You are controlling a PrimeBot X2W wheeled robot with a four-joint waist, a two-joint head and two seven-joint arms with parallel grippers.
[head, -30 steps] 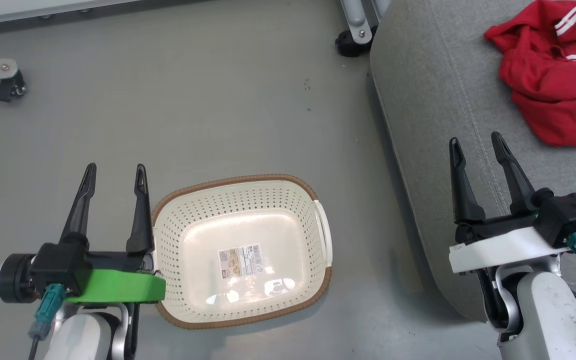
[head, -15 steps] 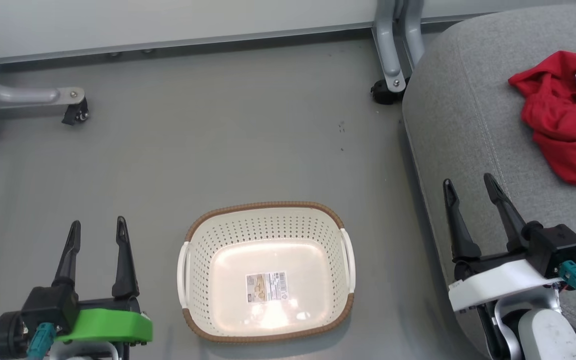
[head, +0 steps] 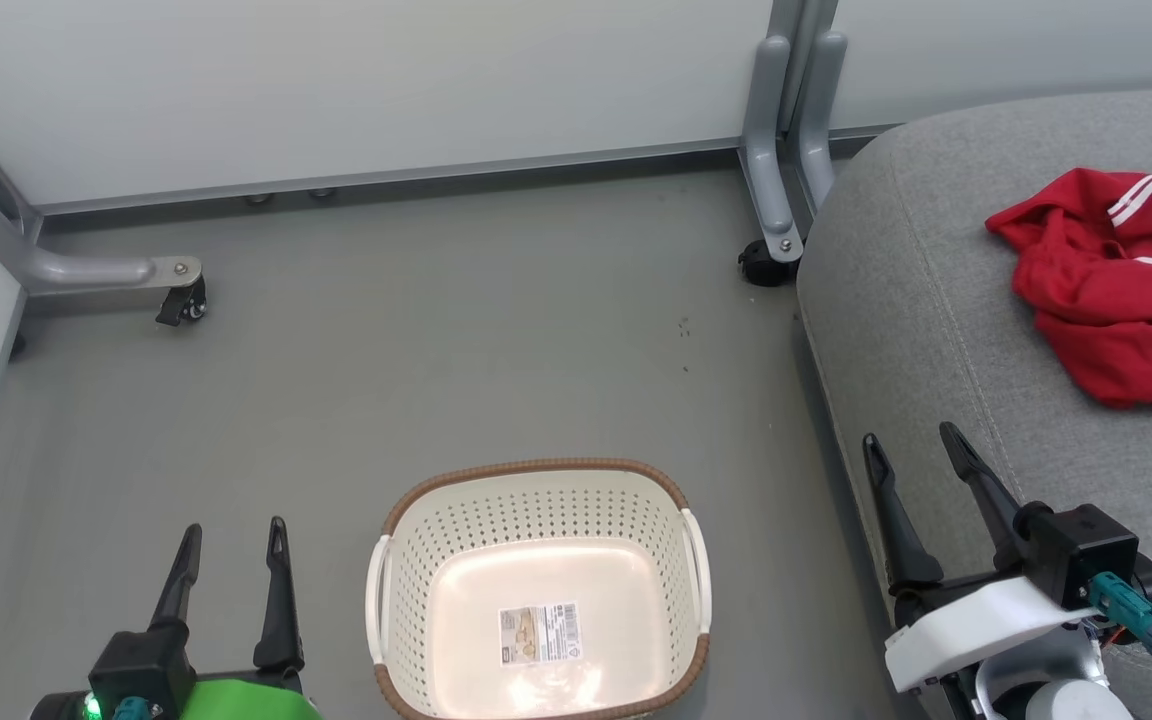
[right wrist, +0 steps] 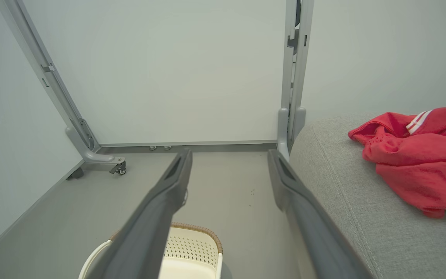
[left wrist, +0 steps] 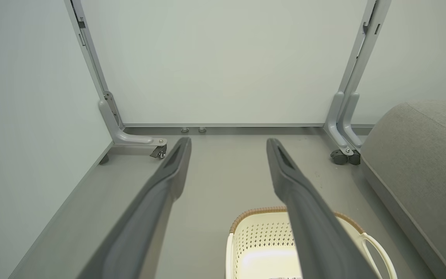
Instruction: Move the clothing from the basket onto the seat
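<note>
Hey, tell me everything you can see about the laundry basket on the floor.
The basket is an oval cream-white tub, plastic by the look. Its walls are pierced with rows of small holes and its rim is trimmed in a brown woven-look band. A white handle sits at each side. It stands upright on the grey floor, empty, with a paper label stuck to its glossy bottom. Nothing else is seen touching it.

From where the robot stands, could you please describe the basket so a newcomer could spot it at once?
Start at the big grey seat on the right; on the grey floor just left of it sits the basket. It is an oval cream perforated tub with a brown rim, a paper label inside.
</note>
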